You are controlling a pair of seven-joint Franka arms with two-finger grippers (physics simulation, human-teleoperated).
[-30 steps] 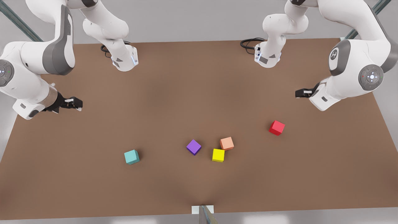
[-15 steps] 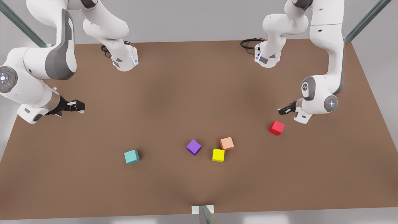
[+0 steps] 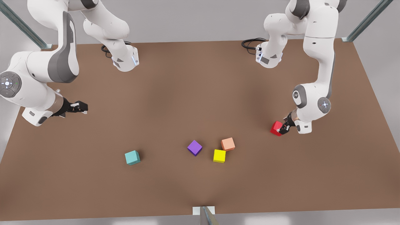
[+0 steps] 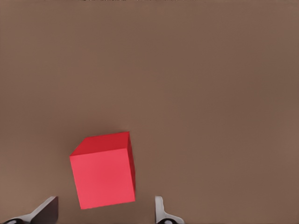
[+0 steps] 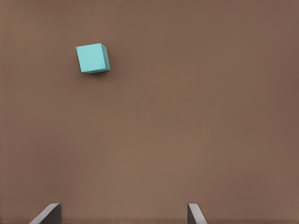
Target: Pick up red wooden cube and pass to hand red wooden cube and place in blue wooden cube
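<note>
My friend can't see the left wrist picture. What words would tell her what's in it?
A bright red cube sits on a plain brown table, seen from above. The left gripper hangs over it, open, with one fingertip on each side of the cube, not touching it.

The desk (image 3: 200,87) is plain brown. On it lie plain-faced cubes: a bright red cube (image 3: 276,127), a teal cube (image 3: 132,157), a purple cube (image 3: 194,147), a yellow cube (image 3: 219,156) and a salmon-orange cube (image 3: 228,144). The arms (image 3: 315,93) are white with grey patches, the pincers black.
</note>
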